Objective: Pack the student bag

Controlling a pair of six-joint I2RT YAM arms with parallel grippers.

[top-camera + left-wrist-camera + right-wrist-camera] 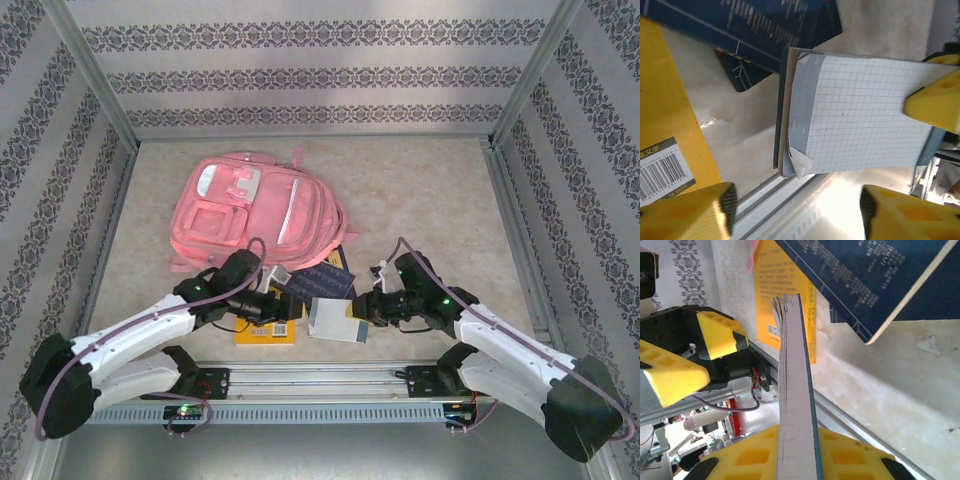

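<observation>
My right pincer [797,457] is clamped on the edge of a squared notepad [860,115]. My left pincer [797,207] gapes wide and empty at the pad's 9 o'clock. The pink student bag [255,210] lies on the table [430,200] toward 11 o'clock. I judge packing barely begun: the yellow book [265,334] and blue book [330,280] lie outside.

L arm [130,338]: white shell links, black rounded jt housings, big black cap at elbow end. R arm [505,345]: same build, mirror img. Thin purple cable [252,241] arcs over wrist, runs along links; R has one too. Green LED [443,300] lit on R wrist jt, same on L. Black base blocks [195,383], tiny green/red lights below. L gripper [797,215]: yellow fingers [690,212], moulded pockets, black knurled inner edge. R gripper [797,460]: yellow likewise.
</observation>
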